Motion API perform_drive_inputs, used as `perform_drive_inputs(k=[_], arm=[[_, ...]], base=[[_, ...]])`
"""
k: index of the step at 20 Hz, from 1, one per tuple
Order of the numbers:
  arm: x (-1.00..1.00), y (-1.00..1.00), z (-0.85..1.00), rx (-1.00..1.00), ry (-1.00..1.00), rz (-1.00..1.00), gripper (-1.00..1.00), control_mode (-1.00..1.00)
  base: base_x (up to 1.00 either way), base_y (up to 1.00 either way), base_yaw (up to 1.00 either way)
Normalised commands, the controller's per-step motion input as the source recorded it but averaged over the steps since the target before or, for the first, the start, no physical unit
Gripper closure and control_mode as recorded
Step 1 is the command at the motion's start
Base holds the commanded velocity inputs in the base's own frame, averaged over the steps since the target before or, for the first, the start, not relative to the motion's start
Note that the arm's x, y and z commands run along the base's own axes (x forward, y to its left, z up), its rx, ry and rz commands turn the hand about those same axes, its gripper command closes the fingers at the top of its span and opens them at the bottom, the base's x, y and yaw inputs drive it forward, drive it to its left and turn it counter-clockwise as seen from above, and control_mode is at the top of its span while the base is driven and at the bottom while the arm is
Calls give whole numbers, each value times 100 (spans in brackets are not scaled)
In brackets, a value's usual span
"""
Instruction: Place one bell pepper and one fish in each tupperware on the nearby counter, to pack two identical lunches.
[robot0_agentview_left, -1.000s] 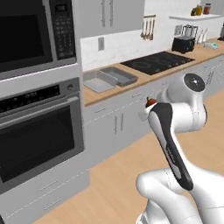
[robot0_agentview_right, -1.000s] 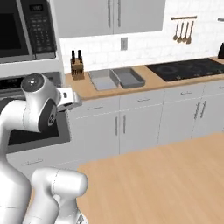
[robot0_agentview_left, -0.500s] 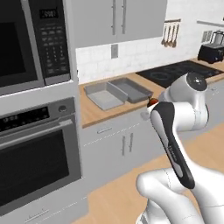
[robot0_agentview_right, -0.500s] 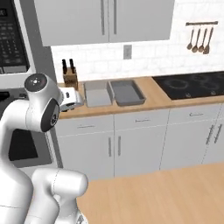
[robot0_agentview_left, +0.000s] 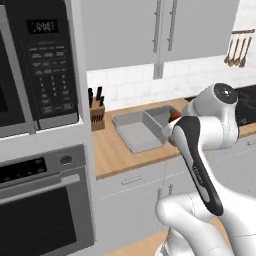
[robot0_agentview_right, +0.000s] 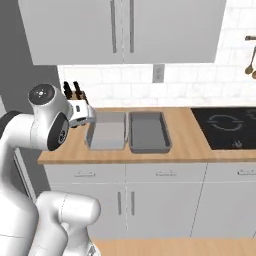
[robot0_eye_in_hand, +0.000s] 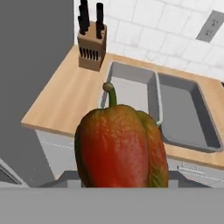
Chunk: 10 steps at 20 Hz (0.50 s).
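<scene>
A glossy red bell pepper (robot0_eye_in_hand: 120, 146) with a green stem looms close in the hand view, and my gripper (robot0_agentview_right: 88, 116) is shut on it. A sliver of the red pepper (robot0_agentview_left: 175, 117) shows at the hand in the left base view. It hangs in front of the counter (robot0_agentview_right: 180, 150), short of the two tupperware. The lighter grey tray (robot0_agentview_right: 106, 132) (robot0_eye_in_hand: 130, 91) lies on the left, the darker one (robot0_agentview_right: 148, 133) (robot0_eye_in_hand: 187, 113) right beside it. Both trays hold nothing. The fish is out of view.
A wooden knife block (robot0_eye_in_hand: 92, 50) (robot0_agentview_right: 75, 102) stands at the back left of the counter. A black cooktop (robot0_agentview_right: 227, 128) lies to the right of the trays. A wall of microwave (robot0_agentview_left: 42, 65) and oven (robot0_agentview_left: 45, 205) rises at the left.
The whole picture has shifted as the base drove: the counter with the trays has come nearer and to the middle. The pepper stays in my grip.
</scene>
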Motion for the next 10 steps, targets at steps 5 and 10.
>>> perform_drive_inputs(k=[5,10], arm=[[0,0,0,0,0,0,100,100],[0,0,0,0,0,0,100,100]], base=[[84,-34,37],[43,-43,34]])
